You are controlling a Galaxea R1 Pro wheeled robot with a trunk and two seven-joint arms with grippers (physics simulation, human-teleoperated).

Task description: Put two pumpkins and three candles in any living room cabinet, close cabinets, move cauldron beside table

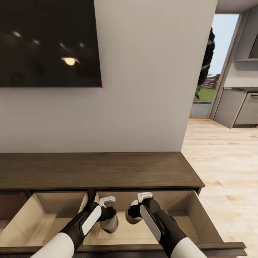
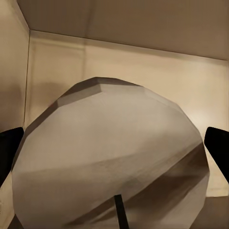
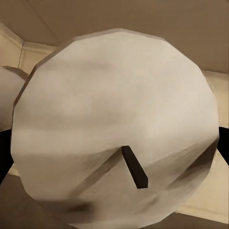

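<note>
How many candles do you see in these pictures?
2. One candle is in the left hand, one candle is in the right hand, both over the same open drawer. The arms may hide others.

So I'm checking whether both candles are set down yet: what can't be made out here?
- Left candle: top hidden by the left gripper, head view.
- Right candle: mostly behind the right gripper.
- Drawer floor under each candle: covered by the candle tops, wrist views.
- Fingertip contact: cut off at frame edges.
</note>
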